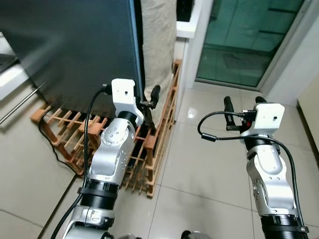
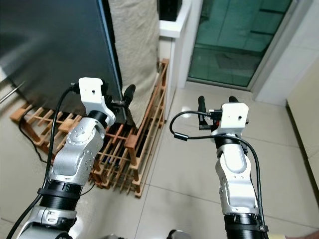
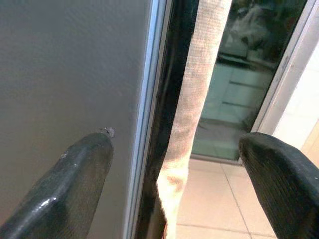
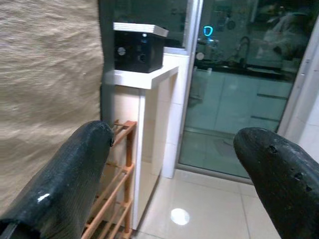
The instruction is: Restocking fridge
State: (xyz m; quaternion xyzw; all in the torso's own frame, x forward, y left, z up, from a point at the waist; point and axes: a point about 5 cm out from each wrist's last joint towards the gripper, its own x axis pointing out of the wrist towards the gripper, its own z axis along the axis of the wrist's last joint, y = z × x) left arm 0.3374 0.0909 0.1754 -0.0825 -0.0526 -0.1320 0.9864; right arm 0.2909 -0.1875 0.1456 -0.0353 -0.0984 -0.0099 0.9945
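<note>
Left claw (image 1: 148, 99) is spread wide at the fridge door (image 1: 75, 50) edge, likely to pull it; right claw (image 1: 244, 104) waits wide, empty.

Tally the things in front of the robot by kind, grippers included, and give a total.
Grippers: 2, left gripper at the dark fridge door's edge, right gripper over the tiled floor
Fridge door: 1
Wooden rack: 1
Beige cloth: 1
Black box: 1
Total: 6
</note>
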